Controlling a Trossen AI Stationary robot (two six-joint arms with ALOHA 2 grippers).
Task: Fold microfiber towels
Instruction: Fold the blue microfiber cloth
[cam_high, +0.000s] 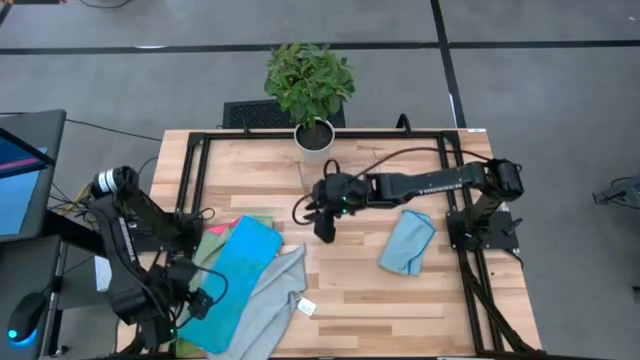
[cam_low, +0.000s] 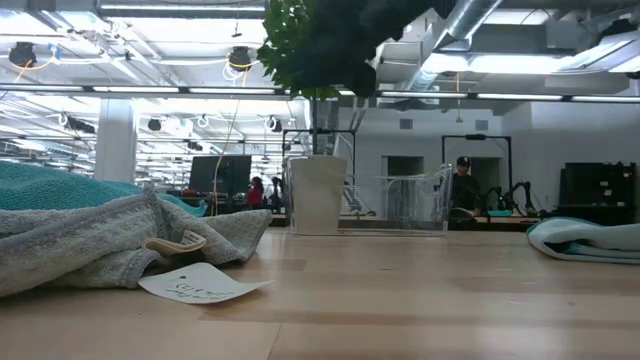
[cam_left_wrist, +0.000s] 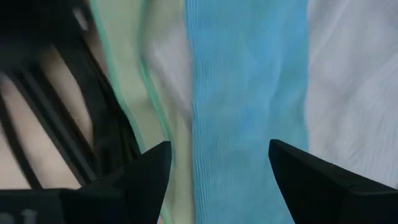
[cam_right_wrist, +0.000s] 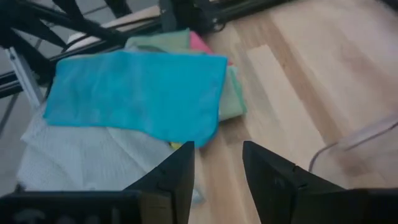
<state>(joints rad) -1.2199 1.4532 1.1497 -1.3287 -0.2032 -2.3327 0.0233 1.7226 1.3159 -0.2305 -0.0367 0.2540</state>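
Towels piled for folding; both grippers empty.
Left gripper (cam_left_wrist: 214, 171), jaws apart, hangs over the blue towel (cam_high: 238, 275); right gripper (cam_right_wrist: 217, 168), jaws apart, faces it; folded towel (cam_high: 407, 241) set well apart as done.

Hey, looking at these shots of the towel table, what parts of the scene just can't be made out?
- Small white paper tag: its writing is too small to read in the low view.
- Pink, yellow and green microfiber towels: mostly covered by the bright blue microfiber towel in the high view, so their number and folds are unclear.
- Left gripper: the left wrist view is blurred; fingers open over the blue towel, contact unclear.
- Left gripper is out of the low view.
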